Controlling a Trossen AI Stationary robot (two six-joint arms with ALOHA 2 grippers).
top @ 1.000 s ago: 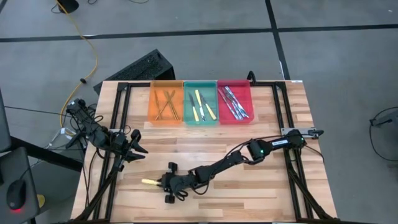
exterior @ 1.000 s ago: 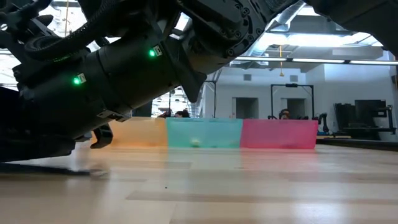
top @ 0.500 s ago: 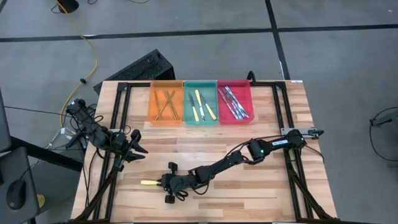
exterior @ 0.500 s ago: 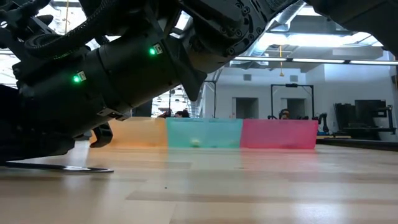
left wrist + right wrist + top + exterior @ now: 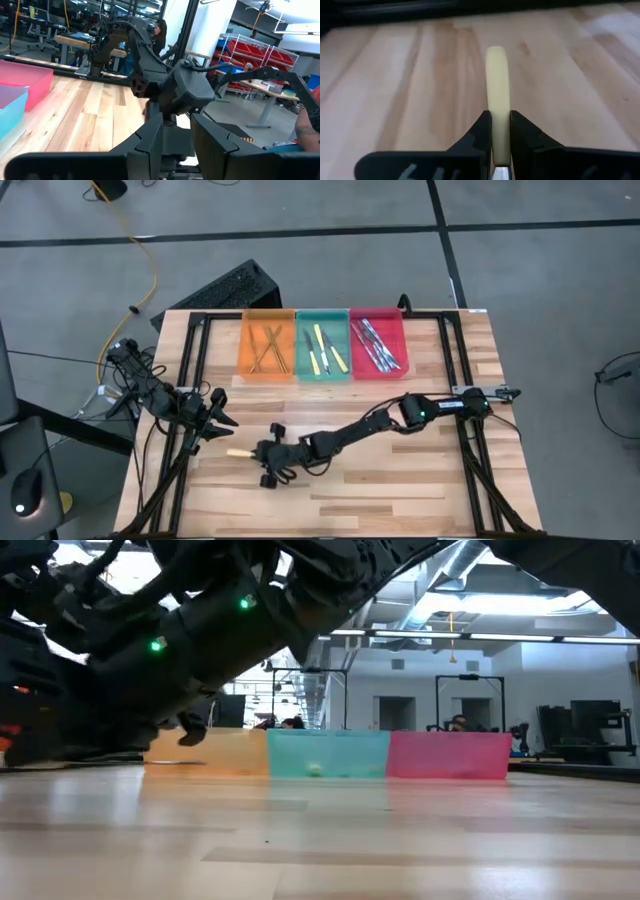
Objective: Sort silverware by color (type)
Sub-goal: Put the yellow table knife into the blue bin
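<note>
My right gripper (image 5: 256,454) reaches to the near left of the table and is shut on a pale yellow-handled utensil (image 5: 238,452), whose handle (image 5: 497,80) sticks out ahead of the fingers. At the far edge stand three trays. The orange tray (image 5: 246,345) holds bronze-gold pieces, the green tray (image 5: 300,345) yellow-handled ones, and the red tray (image 5: 400,340) silver ones. My left gripper (image 5: 220,410) waits open at the table's left edge, touching nothing. My right gripper pinches the utensil's yellow handle (image 5: 499,131) between its two fingers, close to where the handle meets the metal part (image 5: 498,173). The fingers come from the table's right, slanting down, and lie along the utensil. The utensil is lifted off the table, pointing toward the left edge.
The three trays show in the low view as a row: orange (image 5: 215,752), green (image 5: 328,754) and red (image 5: 450,755). Black frame rails (image 5: 190,380) run along both sides of the wooden table. People and benches stand in the room beyond.
My right gripper has risen and gone toward the table's far edge, taking the yellow-handled utensil with it. The utensil lay on the table half a second ago and now hangs clear of it, still pointing left.
</note>
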